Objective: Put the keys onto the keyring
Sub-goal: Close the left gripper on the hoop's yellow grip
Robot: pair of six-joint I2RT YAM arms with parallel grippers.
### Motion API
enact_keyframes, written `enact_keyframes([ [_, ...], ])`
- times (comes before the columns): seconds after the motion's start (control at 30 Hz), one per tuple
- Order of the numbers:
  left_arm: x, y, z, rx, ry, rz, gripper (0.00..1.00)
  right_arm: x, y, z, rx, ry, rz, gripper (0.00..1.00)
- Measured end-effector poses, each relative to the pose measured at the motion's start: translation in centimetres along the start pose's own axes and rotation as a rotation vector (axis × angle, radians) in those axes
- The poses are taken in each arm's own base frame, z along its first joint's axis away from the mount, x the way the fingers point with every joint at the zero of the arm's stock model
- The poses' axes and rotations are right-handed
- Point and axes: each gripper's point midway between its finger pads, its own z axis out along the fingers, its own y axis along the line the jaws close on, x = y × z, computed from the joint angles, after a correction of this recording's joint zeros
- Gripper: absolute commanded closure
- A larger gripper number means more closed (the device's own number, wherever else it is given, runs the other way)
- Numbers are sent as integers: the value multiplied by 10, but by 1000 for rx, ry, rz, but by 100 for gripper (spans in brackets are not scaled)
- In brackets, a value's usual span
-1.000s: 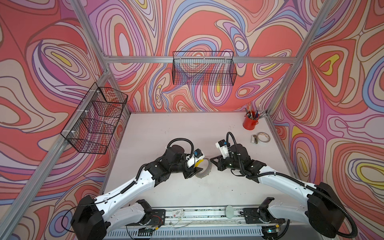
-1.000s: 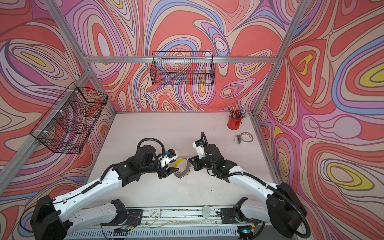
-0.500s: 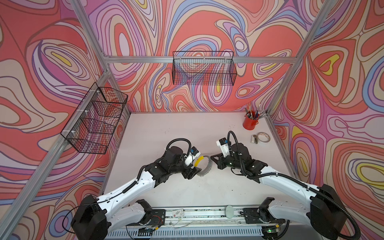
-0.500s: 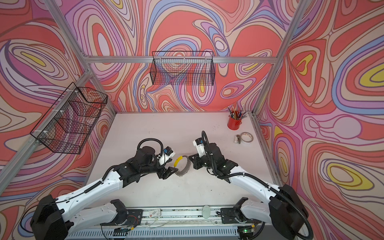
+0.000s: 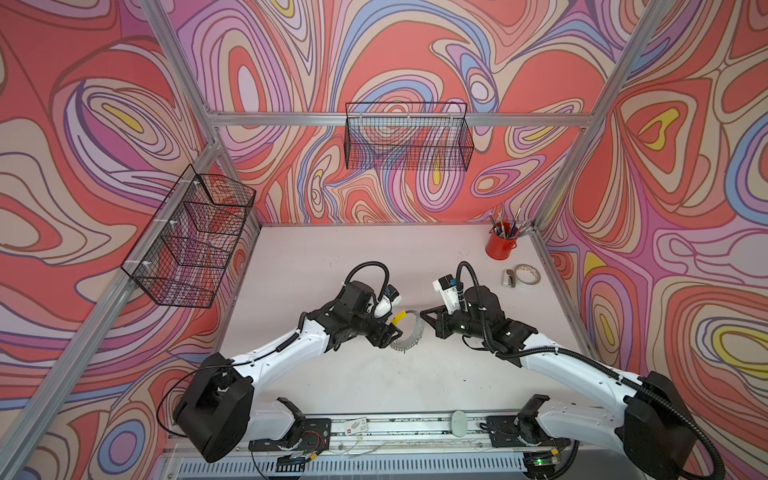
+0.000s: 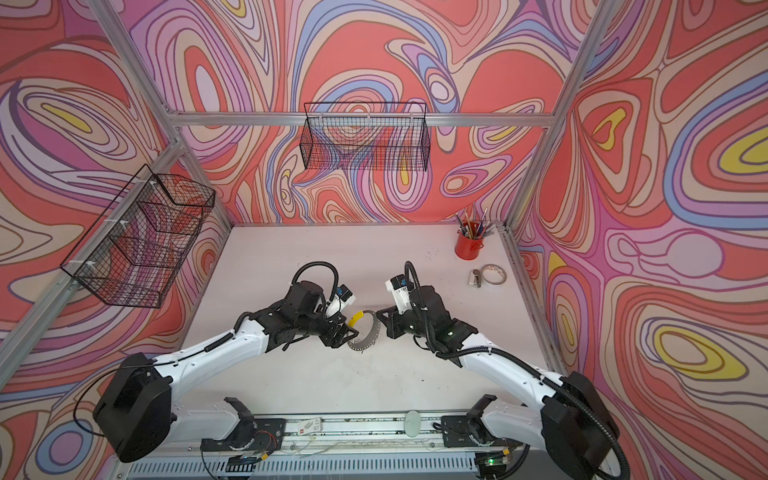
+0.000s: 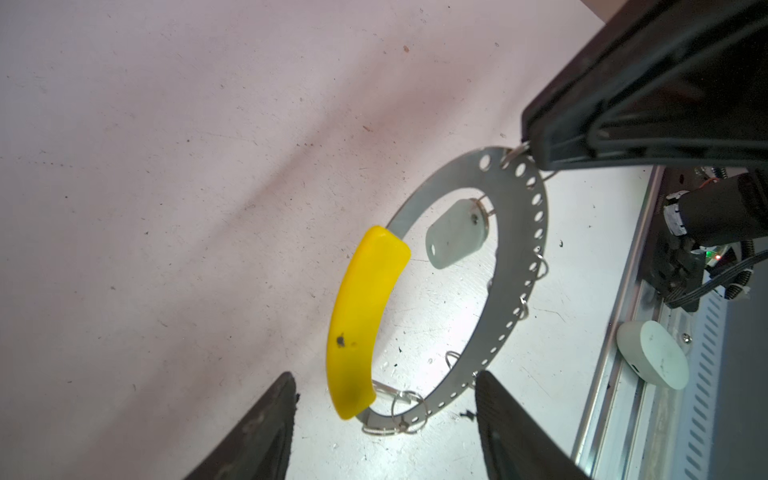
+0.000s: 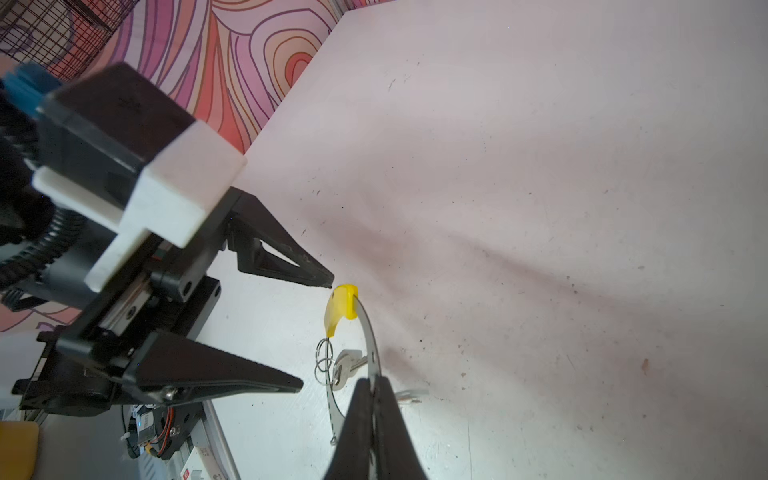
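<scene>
**A:** Keyring (image 7: 515, 257) status?
**B:** Middle of desk (image 5: 332, 257), tilted up, right gripper (image 8: 373, 384) clenched on its rim. Left gripper (image 7: 385, 376) released, jaws apart beside yellow sleeve (image 7: 361, 316). One key (image 8: 347, 365) hangs on it.

Your arms (image 5: 274, 353) wear white shells between black joints, and ribbed black cables (image 5: 365, 263) loop over each wrist. The left gripper (image 8: 316, 334) has black wedge fingers (image 8: 216, 370) and a white block (image 8: 178, 195) behind them.
</scene>
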Motion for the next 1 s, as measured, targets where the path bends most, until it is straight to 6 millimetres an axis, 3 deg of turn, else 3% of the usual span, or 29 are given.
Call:
enact_keyframes([
  [0.13, 7, 3, 8, 1, 28, -2, 31, 0, 1, 0, -6, 0, -1, 100],
  [0.23, 9, 6, 13, -2, 44, -3, 37, 2, 1, 0, -7, 2, 0, 100],
  [0.33, 6, 9, 17, -11, 42, -2, 45, 1, 0, 0, -6, -1, 2, 100],
  [1.0, -7, 12, 33, -187, 8, 41, 67, 4, -9, 4, 36, -5, 129, 100],
])
